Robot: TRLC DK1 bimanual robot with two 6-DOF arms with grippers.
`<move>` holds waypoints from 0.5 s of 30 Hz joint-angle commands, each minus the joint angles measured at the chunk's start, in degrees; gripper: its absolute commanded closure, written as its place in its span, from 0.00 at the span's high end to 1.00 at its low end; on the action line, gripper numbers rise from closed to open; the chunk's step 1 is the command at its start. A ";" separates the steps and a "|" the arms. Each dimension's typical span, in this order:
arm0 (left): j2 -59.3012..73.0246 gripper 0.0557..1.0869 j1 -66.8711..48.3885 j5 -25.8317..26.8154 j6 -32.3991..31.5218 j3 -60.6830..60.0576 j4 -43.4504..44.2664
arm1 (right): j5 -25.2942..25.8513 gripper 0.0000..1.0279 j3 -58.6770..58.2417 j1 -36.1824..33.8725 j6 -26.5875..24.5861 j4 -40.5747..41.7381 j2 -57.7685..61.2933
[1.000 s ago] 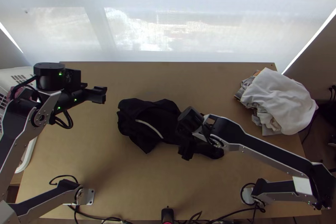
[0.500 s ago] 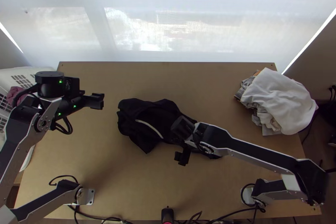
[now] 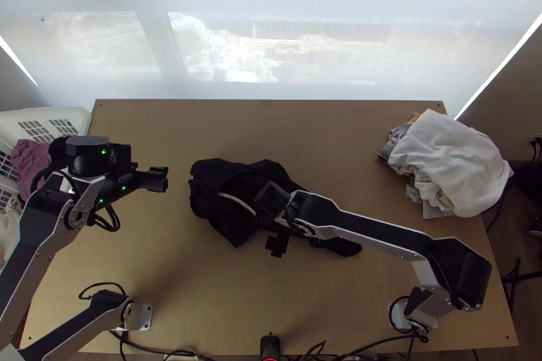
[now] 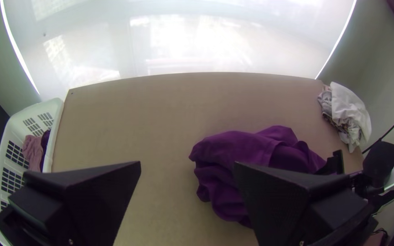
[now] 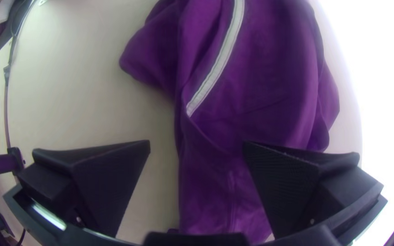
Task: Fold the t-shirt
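On the table [image 3: 203, 293], seen from above, the black t-shirt [image 3: 227, 222] is bunched near the centre; the white cloth pile [image 3: 450, 158] is set at 2 o'clock. From the left gripper's [image 3: 161, 179] parted fingers, the shirt is found toward 3 to 4 o'clock; from the right gripper's [image 3: 276, 246], also parted, from 10 round to 3.

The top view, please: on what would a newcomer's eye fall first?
Probably on the dark shirt, bunched near the middle of the table, with its pale strip. Then the right arm, slanting over it from the lower right, and the white-topped cloth pile at the right edge.
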 commanded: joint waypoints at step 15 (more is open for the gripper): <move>-0.36 0.95 -0.71 1.37 -0.08 -1.89 2.61 | 3.46 0.03 7.14 -10.42 1.09 -3.04 -1.97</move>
